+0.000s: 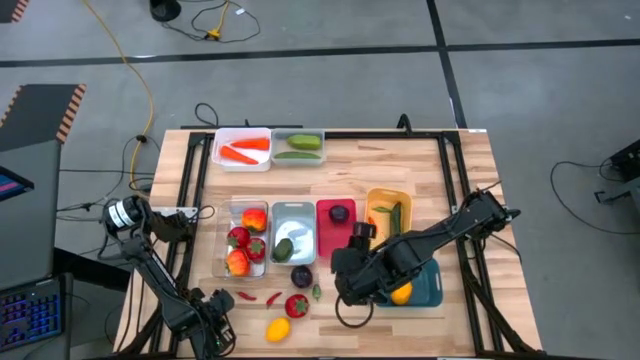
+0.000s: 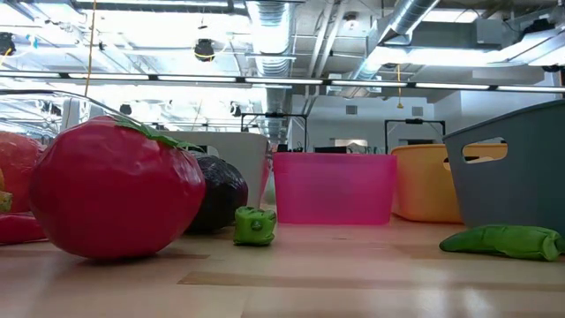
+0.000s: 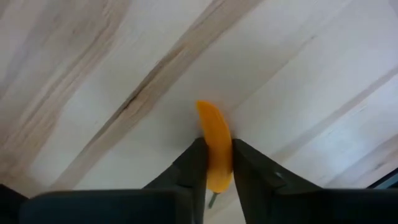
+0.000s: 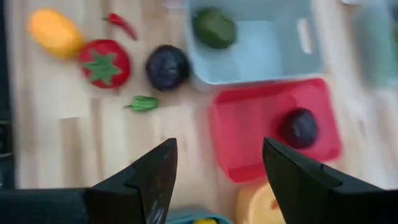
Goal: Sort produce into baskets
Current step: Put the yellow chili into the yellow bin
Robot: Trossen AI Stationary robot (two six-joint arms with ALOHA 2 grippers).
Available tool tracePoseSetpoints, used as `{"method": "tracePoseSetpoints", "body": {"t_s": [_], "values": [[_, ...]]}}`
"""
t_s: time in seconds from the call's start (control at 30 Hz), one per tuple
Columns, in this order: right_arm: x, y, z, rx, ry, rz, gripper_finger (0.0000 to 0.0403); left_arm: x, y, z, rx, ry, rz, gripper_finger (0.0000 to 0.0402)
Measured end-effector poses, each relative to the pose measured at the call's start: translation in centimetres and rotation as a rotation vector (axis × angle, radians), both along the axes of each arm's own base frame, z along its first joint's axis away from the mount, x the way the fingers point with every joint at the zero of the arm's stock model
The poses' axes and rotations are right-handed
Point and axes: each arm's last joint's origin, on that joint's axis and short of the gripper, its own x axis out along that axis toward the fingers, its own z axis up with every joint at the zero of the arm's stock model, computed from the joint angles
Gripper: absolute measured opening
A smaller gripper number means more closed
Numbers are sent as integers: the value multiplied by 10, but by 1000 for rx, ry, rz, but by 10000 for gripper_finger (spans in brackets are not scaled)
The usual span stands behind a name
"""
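left gripper (image 3: 217, 165): sat at the worktop's front-left corner, fingers pinching a small orange chili (image 3: 213, 144) lying flat on the wood.
grip tip: pinch looked near one end of the chili, so my call was lift slow and straight, else it could pivot out.
clear basket (image 1: 228, 214): left of centre, held red and orange pieces.
loose produce: red chili (image 1: 247, 296), lemon (image 1: 278, 329), tomato (image 1: 297, 305), plum (image 1: 301, 276) and a small green pepper (image 1: 316, 292) lay near the front edge, between the arms.
grey basket (image 1: 300, 214): centre, one green piece inside.
red basket (image 1: 328, 225): just right of grey, one plum in it.
yellow basket (image 1: 380, 197): right of red, green and orange bits inside; likely home for the orange chili.
right gripper (image 4: 214, 171): hung over the worktop beside the teal basket (image 1: 432, 290), fingers spread, holding nothing.
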Motion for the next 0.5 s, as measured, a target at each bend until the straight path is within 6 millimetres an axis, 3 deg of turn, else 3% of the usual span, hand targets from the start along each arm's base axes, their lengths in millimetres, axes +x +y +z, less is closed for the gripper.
{"method": "tracePoseSetpoints", "body": {"t_s": [0.23, 0.5], "values": [[-21, -6, -2, -162, 57, -180, 263, 1, -1, 0, -10, -6, -12, 32], [-24, -1, -2, -174, 45, -174, 263, 14, -8, 9, -93, -55, -123, 27]]}}
